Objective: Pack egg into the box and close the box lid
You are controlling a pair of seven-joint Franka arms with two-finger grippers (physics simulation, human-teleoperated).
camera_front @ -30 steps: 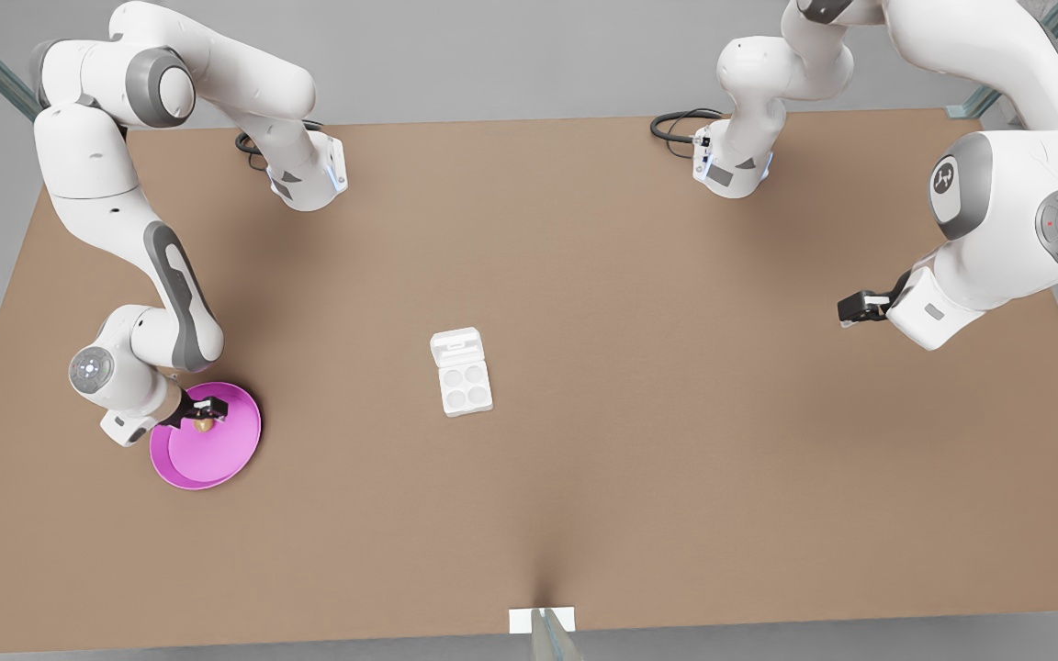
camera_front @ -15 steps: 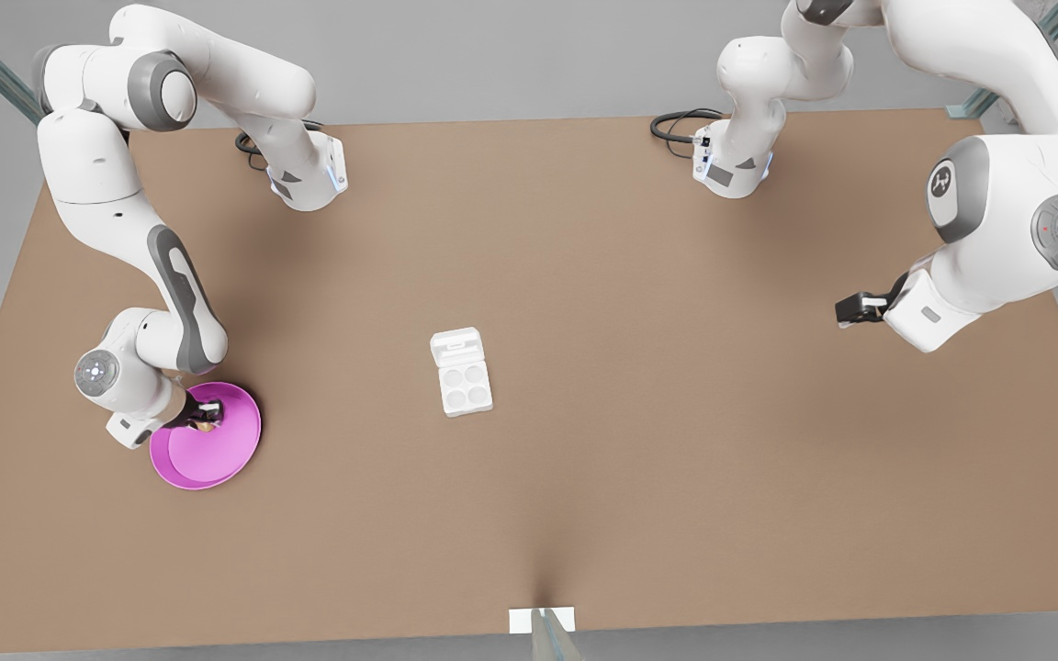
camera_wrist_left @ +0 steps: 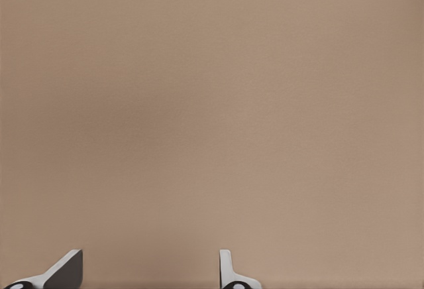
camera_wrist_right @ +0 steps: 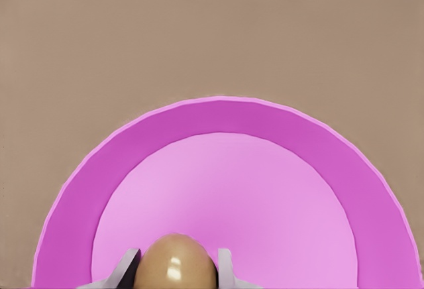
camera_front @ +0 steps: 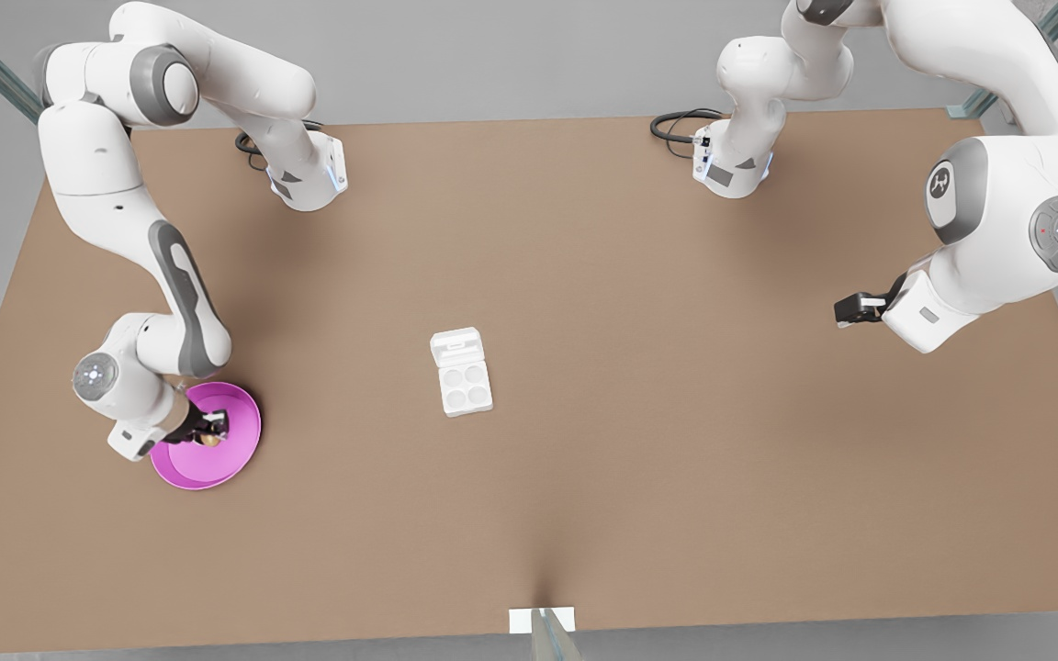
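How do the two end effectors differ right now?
The right end effector sits low over the pink plate, fingers around the egg; the left end effector hangs over bare table, open and empty. Both have two-finger jaws.

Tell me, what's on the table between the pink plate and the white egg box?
Nothing: in the front view, only bare brown table lies between the pink plate and the box.

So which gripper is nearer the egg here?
The right gripper: its fingers flank the egg over the pink plate. The left gripper waits open above bare table at the front view's right, far from it.
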